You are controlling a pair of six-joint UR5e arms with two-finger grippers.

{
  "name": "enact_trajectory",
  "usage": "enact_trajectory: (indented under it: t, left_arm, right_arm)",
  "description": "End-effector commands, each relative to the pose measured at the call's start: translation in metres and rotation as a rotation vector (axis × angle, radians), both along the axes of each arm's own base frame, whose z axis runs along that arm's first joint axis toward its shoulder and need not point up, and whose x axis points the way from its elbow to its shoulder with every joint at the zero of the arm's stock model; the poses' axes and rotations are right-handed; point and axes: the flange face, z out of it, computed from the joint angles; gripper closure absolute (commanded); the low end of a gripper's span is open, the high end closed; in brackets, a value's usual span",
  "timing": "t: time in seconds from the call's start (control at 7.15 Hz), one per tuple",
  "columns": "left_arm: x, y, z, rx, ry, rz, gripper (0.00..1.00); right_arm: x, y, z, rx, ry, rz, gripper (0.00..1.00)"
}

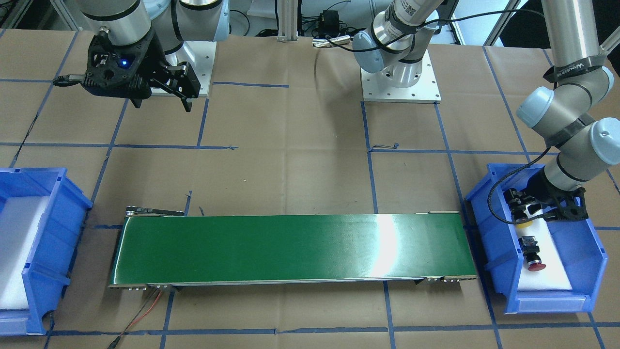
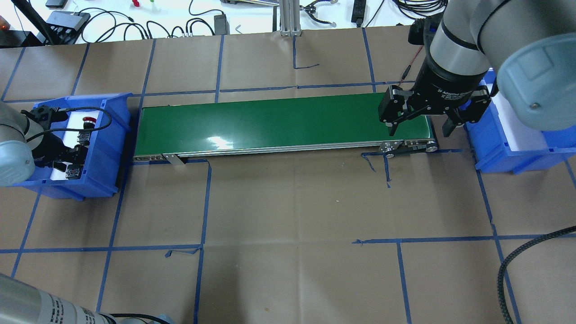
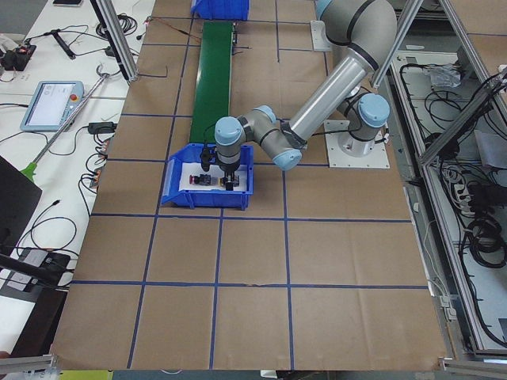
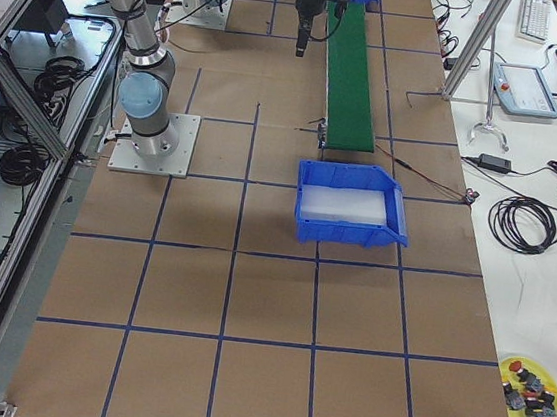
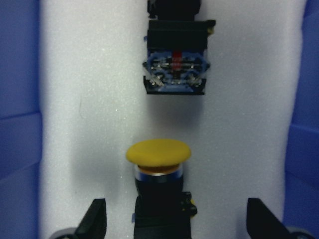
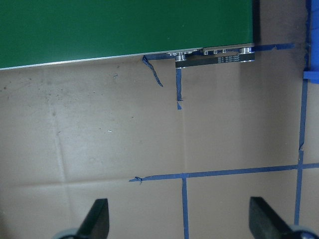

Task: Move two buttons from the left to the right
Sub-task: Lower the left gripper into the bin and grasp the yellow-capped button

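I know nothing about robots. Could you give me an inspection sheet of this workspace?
Surface: table under brown paper with blue tape grid; green conveyor belt bare.
Job's things: yellow button and red button lie on white foam in the left bin; right bin shows only foam.
Clutter: yellow dish of small parts on a side bench.
Grippers: left gripper open, astride the yellow button; right gripper open, raised near the belt's right end.
Cables: black cable looped at the left wrist; red and black wires at the belt's end.
Surroundings: more cables, a teach pendant.
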Motion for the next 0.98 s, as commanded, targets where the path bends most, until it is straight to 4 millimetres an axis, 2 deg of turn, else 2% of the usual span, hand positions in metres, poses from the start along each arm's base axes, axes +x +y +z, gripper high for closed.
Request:
enact_trajectory:
  t: [0.0, 0.14, 0.28, 0.42, 0.56, 0.7, 0.84]
  left_arm:
    - [0.001, 0.0, 0.004, -0.01, -0.006, 0.002, 0.02]
    - [0.001, 0.001, 0.004, -0.009, -0.005, 0.0, 0.22]
    - [0.001, 0.001, 0.004, -0.006, -0.005, -0.001, 0.48]
    - [0.002, 0.003, 0.003, 0.012, -0.021, 0.004, 0.71]
    - [0.005, 0.004, 0.005, 0.026, -0.042, 0.01, 0.87]
    - [0.008, 0.002, 0.009, 0.026, -0.042, 0.011, 0.95]
    - [0.01, 0.002, 0.03, 0.017, -0.049, 0.012, 0.97]
  right_arm:
    - [0.0, -0.004, -0.004, 0.004, -0.004, -0.002, 0.0]
    - [0.0, -0.004, -0.003, 0.0, -0.006, -0.003, 0.0]
    - [0.0, -0.004, 0.001, -0.006, -0.005, -0.002, 0.0]
    - [0.0, -0.004, -0.002, 0.0, -0.004, -0.002, 0.0]
    - [0.0, -0.004, -0.003, 0.001, -0.004, -0.002, 0.0]
    - [0.0, -0.004, -0.003, 0.001, -0.004, -0.002, 0.0]
    - [0.0, -0.004, -0.003, 0.001, -0.004, -0.002, 0.0]
